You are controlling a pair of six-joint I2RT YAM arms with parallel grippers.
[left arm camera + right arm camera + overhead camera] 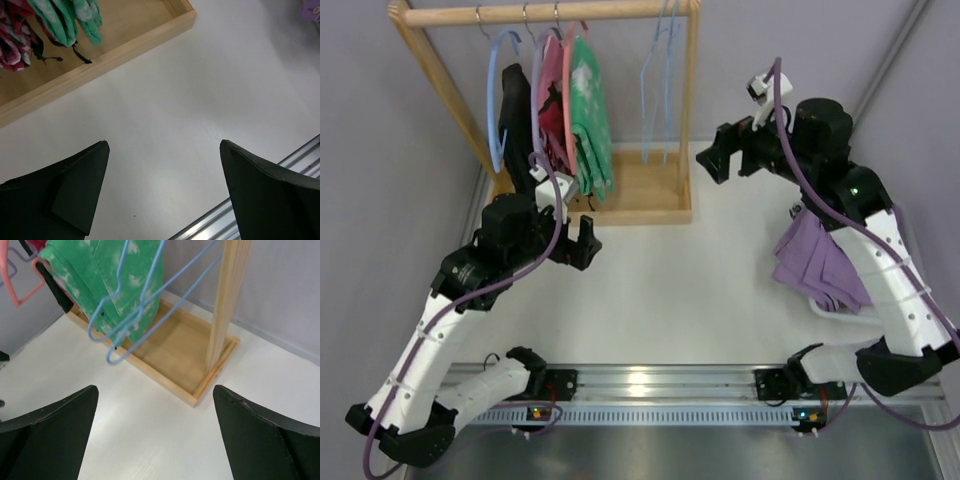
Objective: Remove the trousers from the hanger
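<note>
While trousers [820, 262] lie heaped rightward, I see the hanger [660, 80] well apart.
Left claw [584, 242], right claw [713, 160]: both released.

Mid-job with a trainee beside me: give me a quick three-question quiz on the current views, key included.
1. True or false: the trousers hang on the light-blue wire hanger.
2. The right gripper is: A) shut on the hanger, B) open and empty, C) shut on cloth.
3. Which garment hangs nearest the hanger on the wooden rack?
Key: 1 false, they lie heaped on the table, at its right side. 2 B. 3 the green garment.
</note>
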